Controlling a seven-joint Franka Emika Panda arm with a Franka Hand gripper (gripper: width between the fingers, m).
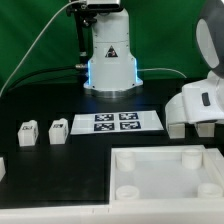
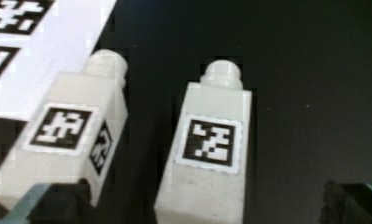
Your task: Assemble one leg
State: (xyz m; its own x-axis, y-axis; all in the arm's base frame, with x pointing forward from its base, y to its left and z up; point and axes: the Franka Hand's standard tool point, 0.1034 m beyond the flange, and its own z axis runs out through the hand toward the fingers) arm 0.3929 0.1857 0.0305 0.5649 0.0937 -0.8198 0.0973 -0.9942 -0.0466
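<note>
The leg lies on the dark table under my wrist camera. It is a small white block with a rounded peg at one end and a black-and-white tag on its upper face, and it sits in the gap ahead of my gripper. A second leg of the same make lies just beside it, almost parallel. A narrow strip of table shows between them, so the two do not touch. Its tag faces up as well, and another tag shows on its side. My fingers appear only as dark, blurred shapes, spread wide with nothing clamped between them, so I am holding nothing. A corner of the marker board lies near the peg end of the second leg. In the exterior view my arm hangs at the exterior view's right, over the table between the marker board and the large white panel, but my fingertips cannot be made out there. At the exterior view's left of the marker board stands an inner block with a tag. An outer block is near it, and an edge block is cut off by the frame. I cannot tell whether any of these are the two legs under my wrist camera. My base stands behind the marker board.
</note>
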